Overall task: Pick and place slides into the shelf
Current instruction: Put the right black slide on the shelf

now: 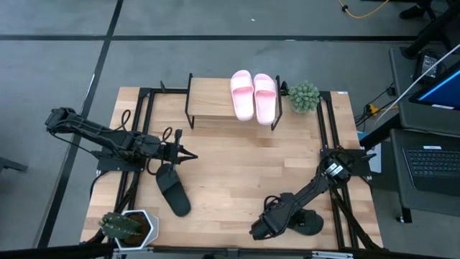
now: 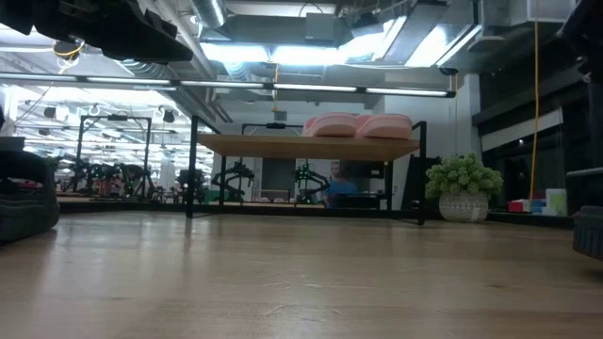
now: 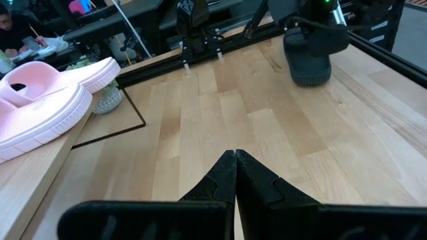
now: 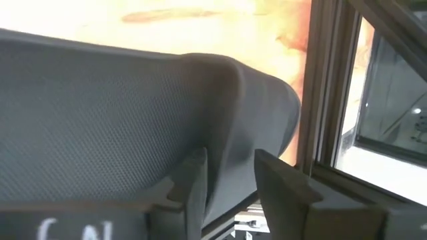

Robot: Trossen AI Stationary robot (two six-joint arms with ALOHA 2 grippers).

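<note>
Two pale pink slides lie side by side on the right half of the shelf's top board, which stands at the table's far edge. One black slide lies flat on the table, just near-side of my left gripper. That gripper is shut, empty, and points toward the table's middle. The other black slide is at the near right corner, and my right gripper is closing on it. The left wrist view shows that black slide under the right arm. My right gripper is closing on the black slide, its two fingers still open around a raised, curved edge of its textured dark body. The left wrist view shows the arm coming down on it from above. I cannot tell whether the slide is lifted clear of the table.
A green potted plant stands right of the shelf. A cactus in a white pot sits at the near left corner. Black frame rails run along both table sides. Bare wood spans the middle, and the shelf's left half is bare.
</note>
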